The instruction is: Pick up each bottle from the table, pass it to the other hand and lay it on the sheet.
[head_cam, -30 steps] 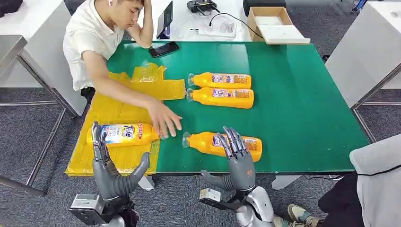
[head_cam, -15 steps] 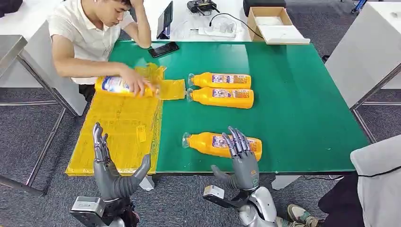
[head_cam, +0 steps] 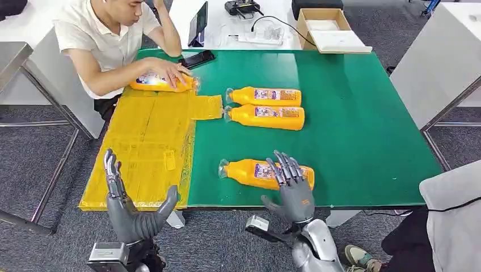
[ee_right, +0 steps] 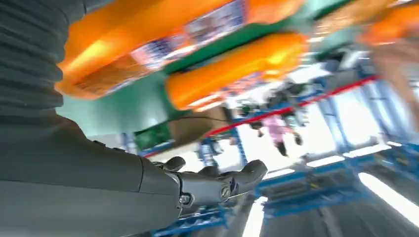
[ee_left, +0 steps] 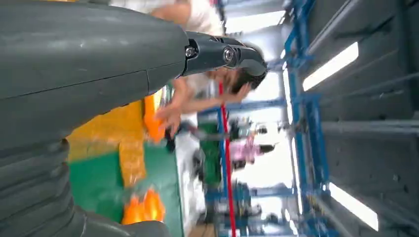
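Both robot hands sit at the near edge of the green surface (head_cam: 351, 124), and neither one holds anything. The left hand (head_cam: 131, 209) is raised below the near end of the yellow sheet (head_cam: 144, 153), fingers (head_cam: 112, 170) upright and spread, thumb out to the right, palm bare. The right hand (head_cam: 294, 190) is spread wide too, its fingertips (head_cam: 286, 165) overlapping the near bottle (head_cam: 249, 170) as seen from the head; whether they actually touch it cannot be told. That near bottle lies on its side on the green, cap pointing left, just right of the sheet's edge. Further back, two more orange bottles lie side by side, caps left as well: the far pair's nearer bottle (head_cam: 265, 117) and the farthest bottle (head_cam: 264, 96), almost touching one another. Over at the far left corner, a person in a white shirt (head_cam: 108, 42) rests a hand (head_cam: 167, 71) on a fourth bottle (head_cam: 148, 85), lying at the far end of the sheet. A black phone (head_cam: 197, 58) lies on the green just beyond it. The right wrist view shows orange bottle bodies close overhead, blurred, with the hand's dark fingers (ee_right: 217, 180) parted. The left wrist view shows the sheet, the person's arm and a smear of orange.
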Robot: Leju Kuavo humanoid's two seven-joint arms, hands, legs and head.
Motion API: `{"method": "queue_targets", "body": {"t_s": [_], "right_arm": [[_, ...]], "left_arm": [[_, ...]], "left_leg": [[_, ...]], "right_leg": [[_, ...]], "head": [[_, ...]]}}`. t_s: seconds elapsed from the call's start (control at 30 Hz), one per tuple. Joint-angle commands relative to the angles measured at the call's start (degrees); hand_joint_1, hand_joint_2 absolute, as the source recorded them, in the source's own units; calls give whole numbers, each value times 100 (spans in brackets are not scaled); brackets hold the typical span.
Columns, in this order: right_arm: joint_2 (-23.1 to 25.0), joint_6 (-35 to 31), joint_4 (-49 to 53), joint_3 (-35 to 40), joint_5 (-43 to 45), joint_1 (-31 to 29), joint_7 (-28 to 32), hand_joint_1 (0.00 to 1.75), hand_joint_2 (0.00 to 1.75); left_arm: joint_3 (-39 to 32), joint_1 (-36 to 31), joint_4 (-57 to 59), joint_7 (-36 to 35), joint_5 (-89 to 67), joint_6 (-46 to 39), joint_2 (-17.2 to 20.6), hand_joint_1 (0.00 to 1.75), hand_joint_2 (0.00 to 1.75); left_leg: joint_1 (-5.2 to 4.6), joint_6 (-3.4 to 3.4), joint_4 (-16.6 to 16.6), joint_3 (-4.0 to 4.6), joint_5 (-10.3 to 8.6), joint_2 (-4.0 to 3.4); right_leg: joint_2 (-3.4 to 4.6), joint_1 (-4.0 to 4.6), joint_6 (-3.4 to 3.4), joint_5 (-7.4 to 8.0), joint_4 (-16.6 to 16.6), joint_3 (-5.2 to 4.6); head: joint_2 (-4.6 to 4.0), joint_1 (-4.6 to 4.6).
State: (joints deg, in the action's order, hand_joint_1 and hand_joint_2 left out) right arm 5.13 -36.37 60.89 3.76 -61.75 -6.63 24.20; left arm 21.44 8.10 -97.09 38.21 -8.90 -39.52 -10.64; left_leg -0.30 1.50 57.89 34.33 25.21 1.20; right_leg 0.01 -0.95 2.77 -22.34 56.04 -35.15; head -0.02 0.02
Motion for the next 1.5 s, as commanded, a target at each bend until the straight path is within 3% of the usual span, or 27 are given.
{"method": "queue_targets", "body": {"t_s": [0.03,0.07,0.33,0.37,0.4,0.5,0.87,0.93,1.03,1.4,1.43,1.47,1.5], "right_arm": [[-395,-246,-1356,176,231,-785,-305,0,175],[-456,-100,-1483,279,186,-859,-601,0,175],[-456,-100,-1483,279,186,-859,-601,0,175],[-605,620,-1973,337,-221,-1089,-1321,0,175],[-772,943,-2024,447,-77,-1250,-1991,0,175],[-945,903,-2482,505,138,-1576,-1818,0,175],[-953,1357,-2532,750,243,-1690,-2080,0,175],[-972,1984,-2702,740,554,-1717,-2097,0,175],[-993,2302,-2864,787,805,-1734,-1974,0,175],[-1015,2393,-2992,1051,875,-1858,-1929,0,175],[-1030,2427,-2994,1068,909,-1845,-1878,23,175],[-1048,2495,-2995,1107,931,-1831,-1807,133,175],[-1060,2527,-3006,1098,975,-1813,-1776,166,175]], "left_arm": [[111,61,-34,179,-182,-48,39,0,175],[119,56,-4,179,-160,-48,44,0,175],[119,56,-4,179,-160,-48,44,0,175],[374,-17,51,179,-101,70,223,0,175],[565,-92,150,179,-33,-34,297,0,175],[720,-145,344,179,39,-19,269,0,175],[631,-96,219,179,303,60,251,0,175],[652,-115,241,80,400,245,272,0,175],[658,-137,276,49,403,315,279,0,175],[702,-172,183,-137,588,743,324,0,175],[693,-177,193,-159,636,802,322,0,175],[678,-179,197,-156,669,839,322,0,175],[674,-183,202,-155,690,869,323,0,175]], "left_leg": [[5,-10,-3,-32,14,-27],[5,-10,-5,-28,11,-26],[4,-9,-3,-25,10,-18],[2,-6,-2,-14,5,-12],[6,-10,-1,-25,12,-20],[2,-7,-2,-26,8,-20],[-2,-4,-3,-24,3,-15],[-2,-5,-5,-28,3,-10],[2,-2,-5,-28,1,-12],[2,2,-3,-56,3,-22],[1,3,-3,-57,2,-20],[2,1,-5,-60,2,-21],[4,-2,-6,-63,2,-20]], "right_leg": [[16,8,-13,-7,-7,28],[17,6,-10,-3,-7,22],[9,6,-8,-5,-4,20],[6,4,-5,-2,-2,11],[11,8,-9,-5,-3,21],[9,4,-8,-1,-5,23],[4,2,-3,1,-4,21],[1,2,-4,-1,-4,24],[3,5,-3,2,-9,24],[5,5,-2,5,-11,46],[3,4,-1,5,-11,47],[2,5,-3,5,-12,48],[-1,8,-7,4,-14,53]], "head": [[0,2],[2,2],[2,0],[2,0],[2,0],[2,0],[0,2],[0,0],[2,0],[2,0],[2,0],[2,0],[2,0]]}}
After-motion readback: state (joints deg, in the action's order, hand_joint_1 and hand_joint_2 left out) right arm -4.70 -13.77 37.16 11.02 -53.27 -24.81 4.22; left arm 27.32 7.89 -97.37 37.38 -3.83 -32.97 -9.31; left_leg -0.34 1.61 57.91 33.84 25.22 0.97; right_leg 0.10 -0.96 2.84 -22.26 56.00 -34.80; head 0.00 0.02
